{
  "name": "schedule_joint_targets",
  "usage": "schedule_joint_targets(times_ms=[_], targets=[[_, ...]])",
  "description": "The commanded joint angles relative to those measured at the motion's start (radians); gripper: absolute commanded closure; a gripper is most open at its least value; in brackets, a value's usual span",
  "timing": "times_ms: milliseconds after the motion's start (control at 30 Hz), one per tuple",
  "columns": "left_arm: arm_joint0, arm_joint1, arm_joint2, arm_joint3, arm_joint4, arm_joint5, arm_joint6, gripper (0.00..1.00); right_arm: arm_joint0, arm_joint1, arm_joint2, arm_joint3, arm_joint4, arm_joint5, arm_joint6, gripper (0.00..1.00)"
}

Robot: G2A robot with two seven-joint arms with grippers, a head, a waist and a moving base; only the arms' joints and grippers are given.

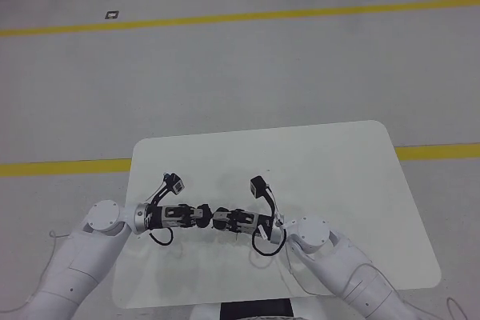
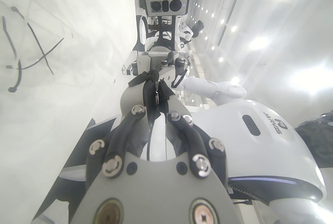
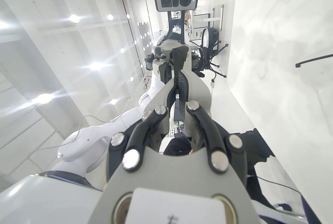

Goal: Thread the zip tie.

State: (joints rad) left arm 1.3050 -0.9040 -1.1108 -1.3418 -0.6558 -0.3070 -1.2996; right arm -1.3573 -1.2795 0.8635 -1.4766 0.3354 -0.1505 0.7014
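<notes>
Touching, seemingly — left tool (image 2: 157,89), right tool (image 3: 179,76); spare zip ties (image 2: 42,54) beside.

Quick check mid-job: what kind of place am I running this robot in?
Probably a robotics lab or factory-style hall: yellow lines on a grey floor, a white work table, rows of ceiling lights overhead.

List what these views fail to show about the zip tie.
Left wrist view: the zip tie has its end hidden by the left gripper fingers.
Right wrist view: any threading is blocked by the right gripper fingers.
Top view: the tie is too small between both grippers.
</notes>
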Motion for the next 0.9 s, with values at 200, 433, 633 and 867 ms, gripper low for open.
schedule_joint_targets(times_ms=[200,433,633,867], targets=[[-0.002,0.001,0.005,0.001,0.002,0.000,0.005,0.97,0.002,0.000,-0.001,0.002,0.008,-0.005,0.004,1.00],[-0.003,0.002,0.008,0.002,-0.001,-0.001,0.008,1.00,0.001,0.000,0.002,0.003,0.014,-0.006,0.008,1.00],[-0.006,0.002,0.012,0.001,-0.002,-0.003,0.007,1.00,0.000,0.001,0.003,0.003,0.017,-0.004,0.011,1.00],[-0.007,0.004,0.011,0.003,-0.010,-0.006,0.000,1.00,0.002,0.001,0.002,0.004,0.019,-0.001,0.013,1.00]])
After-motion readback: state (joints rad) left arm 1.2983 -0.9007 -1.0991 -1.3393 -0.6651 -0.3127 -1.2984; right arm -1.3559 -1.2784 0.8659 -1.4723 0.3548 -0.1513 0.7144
